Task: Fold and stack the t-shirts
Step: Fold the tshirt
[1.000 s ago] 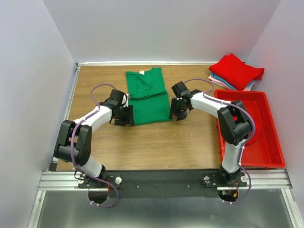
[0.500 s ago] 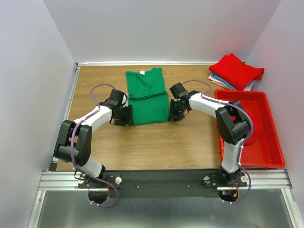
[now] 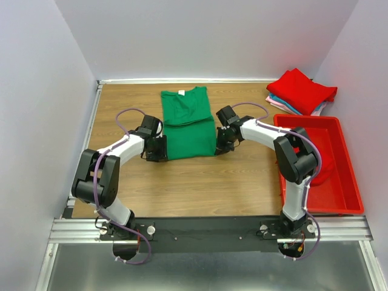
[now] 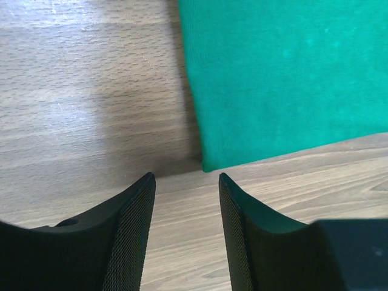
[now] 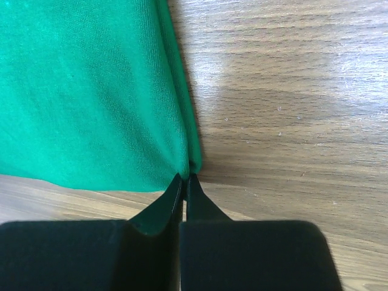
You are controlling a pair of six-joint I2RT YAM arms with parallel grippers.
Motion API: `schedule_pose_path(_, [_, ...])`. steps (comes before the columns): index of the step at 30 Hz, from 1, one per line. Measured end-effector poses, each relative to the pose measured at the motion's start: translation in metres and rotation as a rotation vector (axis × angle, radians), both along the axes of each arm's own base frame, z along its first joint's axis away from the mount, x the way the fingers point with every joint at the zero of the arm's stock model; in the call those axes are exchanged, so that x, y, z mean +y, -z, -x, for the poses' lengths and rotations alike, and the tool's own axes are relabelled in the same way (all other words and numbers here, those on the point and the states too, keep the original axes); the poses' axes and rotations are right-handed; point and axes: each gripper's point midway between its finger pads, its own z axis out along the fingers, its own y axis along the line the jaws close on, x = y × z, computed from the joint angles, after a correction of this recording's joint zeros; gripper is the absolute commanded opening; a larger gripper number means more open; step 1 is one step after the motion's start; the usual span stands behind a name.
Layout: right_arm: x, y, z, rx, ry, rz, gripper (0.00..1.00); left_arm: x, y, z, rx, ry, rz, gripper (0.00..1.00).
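Wooden table (image 3: 182, 182): only wrist views reveal right pincer (image 5: 185, 177) pinching green t-shirt (image 5: 79, 91), left pincer (image 4: 185, 177) parted.

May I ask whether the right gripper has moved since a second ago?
Yes: the right gripper shifted only slightly left, at the corner of the green t-shirt.

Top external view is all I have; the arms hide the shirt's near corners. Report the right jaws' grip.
Observer: Right wrist view: right jaws shut on the near corner of the green t-shirt, fabric pinched at the tips.
Operator: Now the left.
Observer: Left jaws apart, nothing between them; the shirt's corner lies on the table just beyond their tips.
Operator: Confirm alignment.
Observer: That corner sits opposite their gap.
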Motion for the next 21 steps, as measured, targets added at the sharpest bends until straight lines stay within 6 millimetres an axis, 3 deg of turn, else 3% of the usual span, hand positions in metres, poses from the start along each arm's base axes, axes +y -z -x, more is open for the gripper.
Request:
schedule_pose_path(13, [0.0,0.0,0.0,-0.001,-0.001,0.0,0.03,-0.006,0.002,-0.013,-0.026,0.007,0.022,0.48])
schedule_pose_path(21, [0.0,0.0,0.0,-0.001,-0.001,0.0,0.02,-0.014,0.004,-0.015,-0.035,0.021,0.051,0.25])
